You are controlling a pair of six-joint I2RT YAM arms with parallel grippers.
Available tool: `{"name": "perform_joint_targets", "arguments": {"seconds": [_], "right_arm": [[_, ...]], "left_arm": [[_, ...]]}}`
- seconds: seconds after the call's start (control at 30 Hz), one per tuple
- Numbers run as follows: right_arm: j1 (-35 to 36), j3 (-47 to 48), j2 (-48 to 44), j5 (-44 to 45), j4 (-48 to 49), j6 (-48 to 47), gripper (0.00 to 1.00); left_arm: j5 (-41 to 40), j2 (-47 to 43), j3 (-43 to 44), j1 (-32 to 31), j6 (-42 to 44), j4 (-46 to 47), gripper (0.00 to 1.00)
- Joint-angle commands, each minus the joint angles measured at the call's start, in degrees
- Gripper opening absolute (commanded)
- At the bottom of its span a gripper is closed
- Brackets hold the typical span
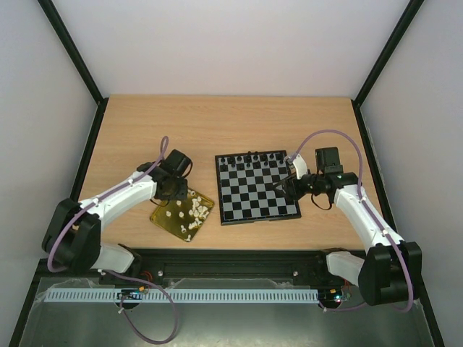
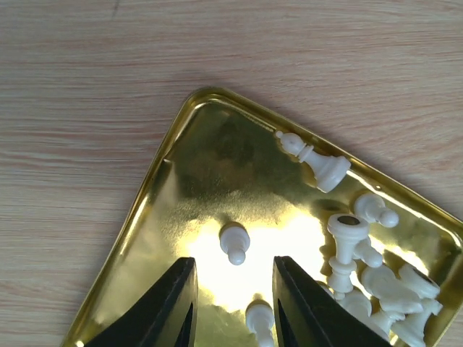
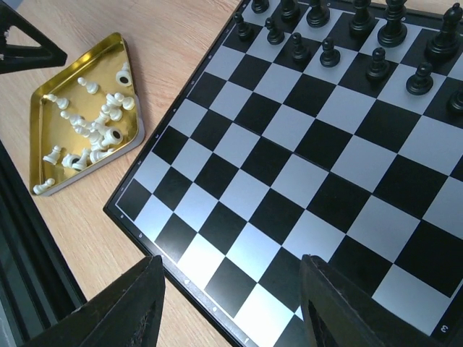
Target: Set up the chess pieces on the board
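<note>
The board (image 1: pixel 246 206) lies at the table's centre right, and only black chessmen (image 3: pixel 325 50) stand on it, along its far rows. The white chess pieces (image 1: pixel 192 211) lie loose in a gold tray (image 1: pixel 163 220) left of the board. My left gripper (image 2: pixel 233 264) hangs low over the tray, open. One pawn (image 2: pixel 234 243) lies just ahead of its fingertips. A second pawn (image 2: pixel 259 318) lies between the fingers, touching neither. More white pieces (image 2: pixel 369 275) are heaped to the right. My right gripper (image 3: pixel 231 264) stands open and empty above the board's (image 3: pixel 289 181) right-hand part.
The gold tray (image 3: pixel 51 108) shows in the right wrist view too, left of the board, with white pieces (image 3: pixel 90 130) in it. Black frame posts and pale walls enclose the wooden table. A black rail runs along its near edge by the arm bases.
</note>
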Motion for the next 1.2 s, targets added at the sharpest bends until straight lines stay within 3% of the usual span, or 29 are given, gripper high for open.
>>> {"name": "perform_joint_targets", "arguments": {"seconds": [0.0,0.43,0.83,1.17], "right_arm": [[-0.07,-0.33,-0.4,-0.44,0.67,-0.89,0.54],[-0.08,-0.24,0.32,-0.61,0.32,-1.28,0.54],[-0.03,-0.24,0.57,-0.49,0.22,-1.35,0.54],[-0.04,-0.24,0.46,-0.48,0.24,-1.26,0.54]], "left_arm": [[2.82,2.03,-1.32,1.33,2.94,1.2,0.28],[2.84,7.95,-2.42,1.67,3.25,3.12,0.21],[3.7,9.34,-3.02,1.6,3.62,3.64,0.07],[6.26,2.58,1.93,0.57,4.85,-0.09,0.02]]}}
